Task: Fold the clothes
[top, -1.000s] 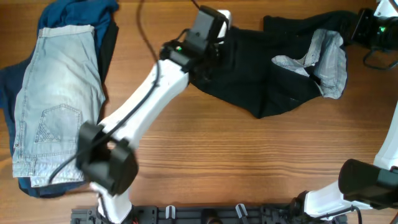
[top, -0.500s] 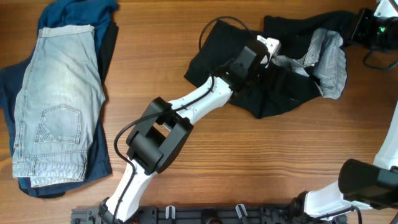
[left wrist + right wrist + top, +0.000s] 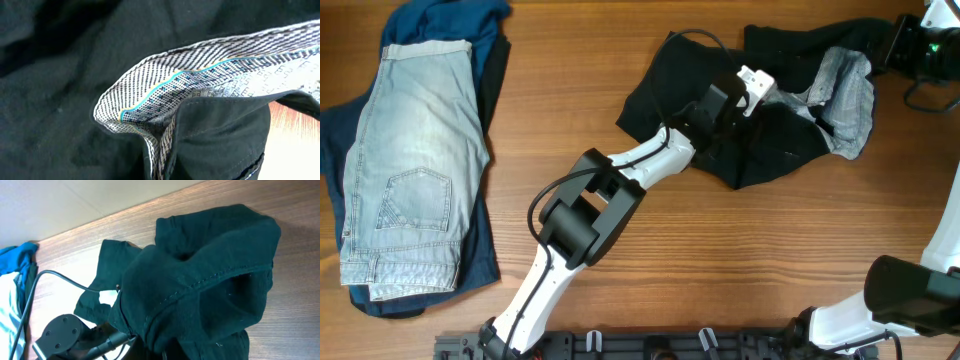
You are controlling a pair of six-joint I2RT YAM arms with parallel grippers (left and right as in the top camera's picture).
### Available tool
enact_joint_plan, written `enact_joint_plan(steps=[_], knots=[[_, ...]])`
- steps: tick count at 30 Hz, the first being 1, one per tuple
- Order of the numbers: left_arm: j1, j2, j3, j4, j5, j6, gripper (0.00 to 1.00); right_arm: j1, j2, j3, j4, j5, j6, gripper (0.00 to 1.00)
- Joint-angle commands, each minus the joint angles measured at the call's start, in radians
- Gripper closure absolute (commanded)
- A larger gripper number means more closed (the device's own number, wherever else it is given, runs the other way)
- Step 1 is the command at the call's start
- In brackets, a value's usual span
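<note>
Denim shorts [image 3: 410,170] atop blue garment [image 3: 335,150], far left; left pincer [image 3: 755,82], right pincer [image 3: 898,45] at black shorts [image 3: 770,150], both closed.

Left arm [image 3: 630,165] stretched diagonally — right tool [image 3: 897,45] far forward.

Black shorts [image 3: 760,145] hang from the raised right gripper, grey lining [image 3: 850,100] exposed. Left gripper [image 3: 756,83] sits over them. Denim shorts [image 3: 415,170] rest flat on a dark blue garment [image 3: 480,255] at left.
</note>
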Motion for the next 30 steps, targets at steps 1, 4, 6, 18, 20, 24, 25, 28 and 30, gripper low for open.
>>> enact_joint_plan(steps=[1,4,6,18,20,24,25,28,30], knots=[[0.039,-0.089,0.006,-0.053,-0.016,-0.063,0.96,-0.008,-0.006,0.019,0.014,0.006,-0.018,0.95],[0.1,-0.283,0.006,-0.246,-0.107,-0.08,0.96,-0.008,-0.006,0.019,0.029,0.017,-0.018,0.95],[0.133,-0.399,0.006,-0.32,-0.142,-0.078,0.96,-0.008,-0.004,0.019,0.029,0.017,-0.019,0.95],[0.223,-1.004,0.006,-0.631,-0.66,0.167,0.96,-0.028,-0.056,0.103,-0.036,-0.011,-0.017,0.96],[0.223,-1.091,0.006,-0.672,-0.661,0.166,0.96,-0.044,-0.107,0.134,-0.054,-0.011,-0.017,0.96],[0.195,-1.233,0.006,-0.764,-0.66,0.158,0.96,-0.046,-0.251,0.146,-0.08,-0.011,-0.017,0.96],[0.177,-1.26,0.006,-0.766,-0.661,0.159,0.96,-0.046,-0.283,0.146,-0.087,-0.01,-0.017,0.96],[0.131,-1.333,0.006,-0.785,-0.661,0.159,0.96,-0.046,-0.383,0.146,-0.121,0.027,-0.018,0.96],[0.127,-1.384,0.006,-0.828,-0.661,0.159,0.96,-0.046,-0.421,0.146,-0.137,0.037,-0.017,0.96]])
